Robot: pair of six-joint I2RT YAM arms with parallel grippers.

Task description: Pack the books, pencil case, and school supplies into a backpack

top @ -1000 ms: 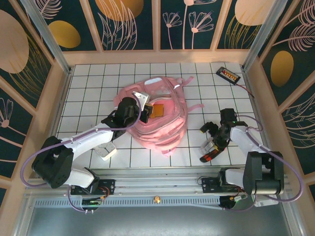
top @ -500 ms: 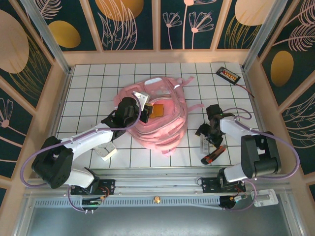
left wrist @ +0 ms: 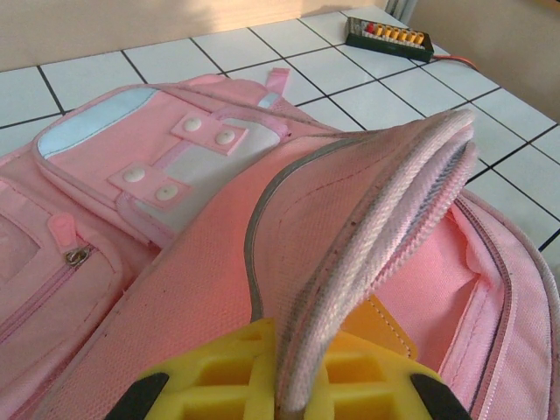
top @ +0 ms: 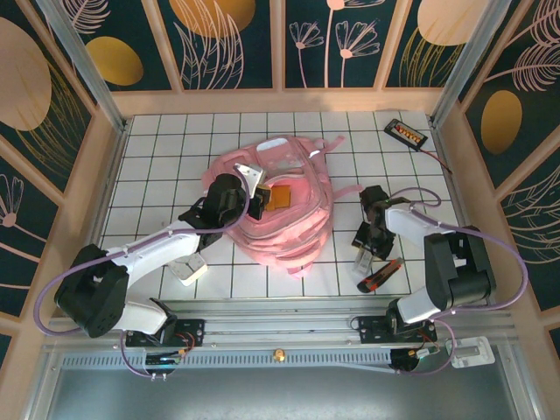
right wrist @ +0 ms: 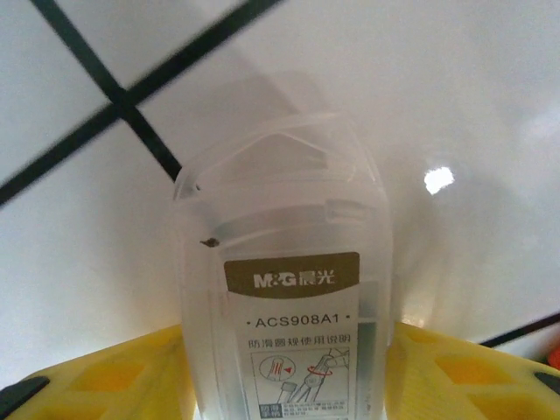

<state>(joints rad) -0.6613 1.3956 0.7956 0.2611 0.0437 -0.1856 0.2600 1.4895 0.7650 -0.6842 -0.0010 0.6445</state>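
The pink backpack (top: 289,229) lies in the middle of the table with its main compartment open. My left gripper (top: 254,201) (left wrist: 297,385) is shut on the zipper edge of the backpack's flap (left wrist: 376,219) and holds it up. An orange-brown notebook (top: 280,196) (left wrist: 376,324) lies inside the opening. Right of the backpack, my right gripper (top: 367,249) (right wrist: 284,385) points down at the table. Its yellow fingers (right wrist: 114,376) press against both sides of a clear plastic pack (right wrist: 284,289) (top: 363,255) with a printed label.
A red and black pen-like item (top: 379,276) lies just on the near side of the right gripper. A small white object (top: 189,269) sits partly under the left arm. A black device with orange buttons (top: 405,132) (left wrist: 388,38) and its cable lie at the far right corner.
My right gripper has moved down a little over the clear pack and closed its jaws on it. The left gripper has kept holding the flap.
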